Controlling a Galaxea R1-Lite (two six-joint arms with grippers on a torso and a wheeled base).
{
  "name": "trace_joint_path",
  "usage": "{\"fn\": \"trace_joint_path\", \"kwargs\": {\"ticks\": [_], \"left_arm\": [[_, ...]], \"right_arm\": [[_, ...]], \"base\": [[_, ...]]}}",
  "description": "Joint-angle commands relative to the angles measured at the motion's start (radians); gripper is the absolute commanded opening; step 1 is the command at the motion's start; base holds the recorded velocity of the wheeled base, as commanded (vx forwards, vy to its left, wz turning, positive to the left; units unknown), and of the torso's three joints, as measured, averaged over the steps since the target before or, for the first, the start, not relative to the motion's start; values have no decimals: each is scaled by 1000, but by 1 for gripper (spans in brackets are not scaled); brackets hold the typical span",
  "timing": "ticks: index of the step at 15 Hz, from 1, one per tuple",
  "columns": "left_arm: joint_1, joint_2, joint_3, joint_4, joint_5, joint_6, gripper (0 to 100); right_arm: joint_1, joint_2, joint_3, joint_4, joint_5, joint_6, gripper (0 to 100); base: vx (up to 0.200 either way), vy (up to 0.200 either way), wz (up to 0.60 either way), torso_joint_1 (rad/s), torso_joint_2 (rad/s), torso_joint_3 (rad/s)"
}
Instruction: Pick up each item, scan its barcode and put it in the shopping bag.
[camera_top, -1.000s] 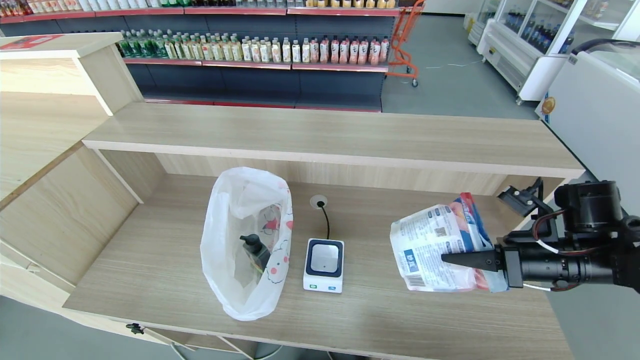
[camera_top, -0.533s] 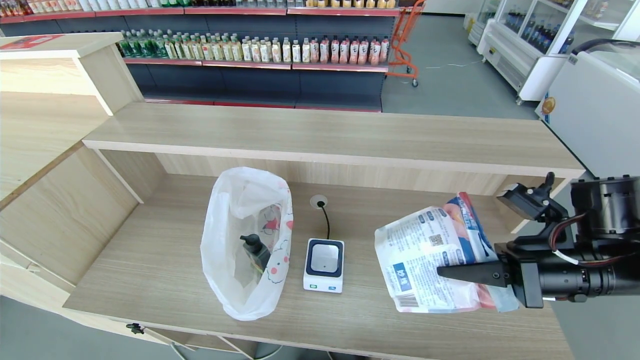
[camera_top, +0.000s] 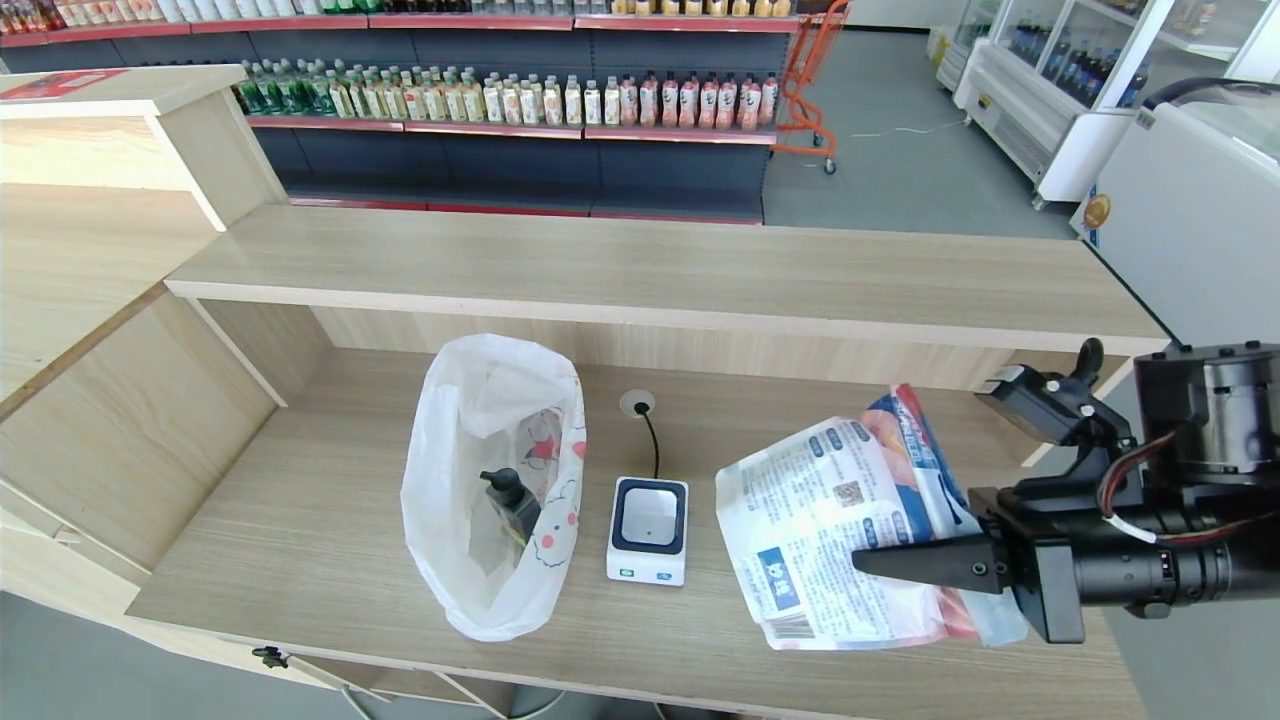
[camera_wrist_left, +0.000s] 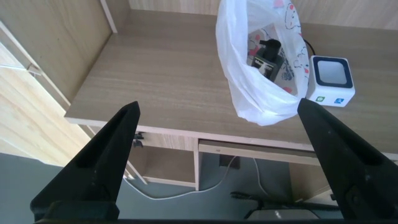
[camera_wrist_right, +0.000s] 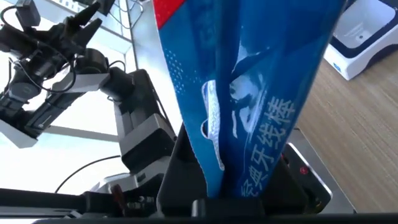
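While the right end effector (camera_top: 880, 566) pinches a white, blue and pink packet (camera_top: 830, 520) by its right-hand edge at the lower right of the head view, the packet hangs tilted over the bench (camera_top: 300, 530). Its printed white face is turned up and leftward, and a barcode (camera_top: 792, 628) shows at its lower corner. Just left of it, at the centre of the frame, a white scanner (camera_top: 648, 530) with a dark-rimmed window sits flat on the bench, apart from the packet. A black cable (camera_top: 652, 440) runs from its back to a round hole in the bench top. Left of the scanner stands a white plastic shopping bag (camera_top: 470, 580), mouth open, with a dark pump bottle (camera_top: 508, 502) inside. In the right wrist view the packet's blue side is clamped between the fingers. The left end effector (camera_wrist_left: 219, 107), seen from the left wrist, has its fingers spread wide and holds nothing; it hangs above the bench's front edge, facing the shopping bag and scanner. Shelves (camera_top: 500, 130) of bottled drinks line the upper part of the head view.
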Motion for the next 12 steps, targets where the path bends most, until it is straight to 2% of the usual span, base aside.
{"fn": "trace_joint_path", "kwargs": {"ticks": [1,2,3,12], "left_arm": [[1,0,0,0,0,0,100],[1,0,0,0,0,0,100],[1,0,0,0,0,0,100],[1,0,0,0,0,0,100]], "right_arm": [[42,17,-7,-4,-36,21,0],[96,25,-23,-13,-120,73,0],[119,23,-30,-13,-133,85,0],[142,19,-30,-10,-148,135,0]], "base": [[0,0,0,0,0,0],[0,0,0,0,0,0],[0,0,0,0,0,0],[0,0,0,0,0,0]]}}
